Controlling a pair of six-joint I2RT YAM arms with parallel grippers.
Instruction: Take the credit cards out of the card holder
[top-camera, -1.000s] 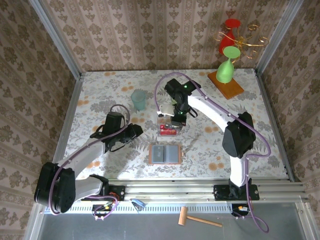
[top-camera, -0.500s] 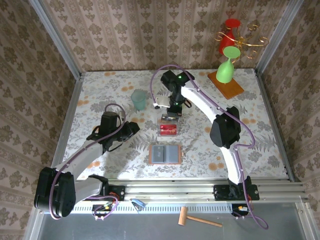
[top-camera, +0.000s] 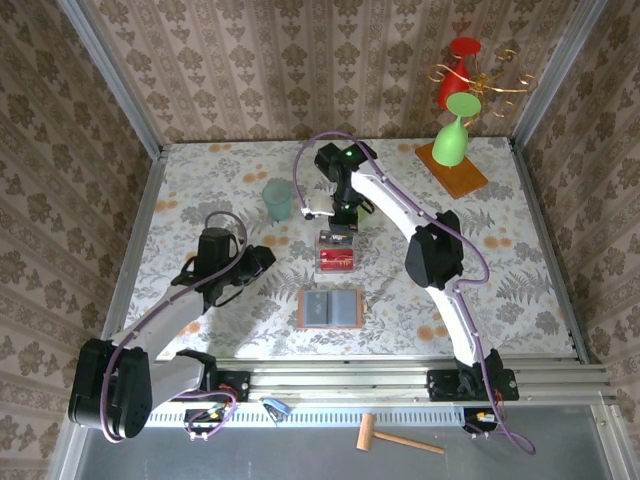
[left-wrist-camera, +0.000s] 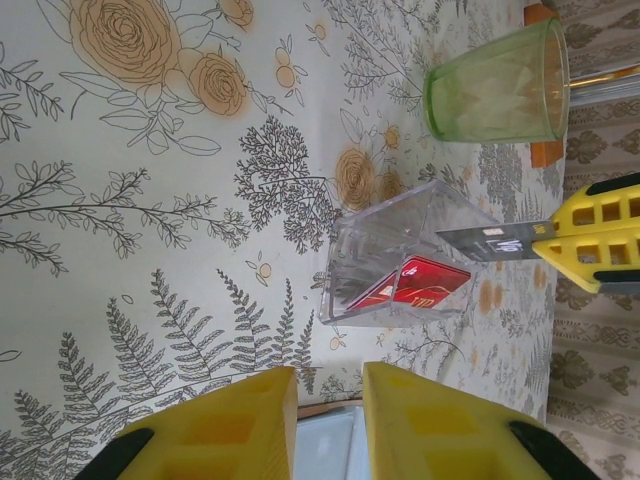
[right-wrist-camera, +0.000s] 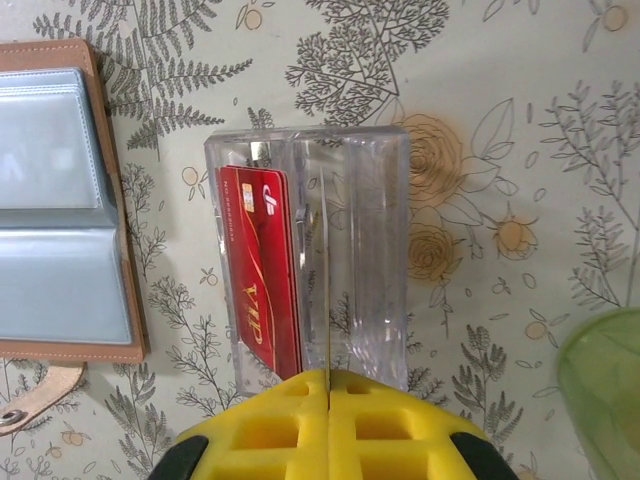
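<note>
The card holder lies open and flat on the flowered table, its grey-blue pockets facing up. Behind it stands a clear tray with red credit cards leaning inside. My right gripper hangs over the tray's far end and is shut on a thin dark credit card, which the right wrist view shows edge-on. My left gripper hovers left of the card holder, beyond its far edge. Its jaws stand a little apart with nothing between them.
A green cup stands left of the tray, close behind it. A wooden board with a green glass sits at the back right. A small mallet lies in front of the rail.
My right gripper has drawn back from the tray towards the far side, still holding the card, and its arm has swung left. The left arm has pulled back slightly.
</note>
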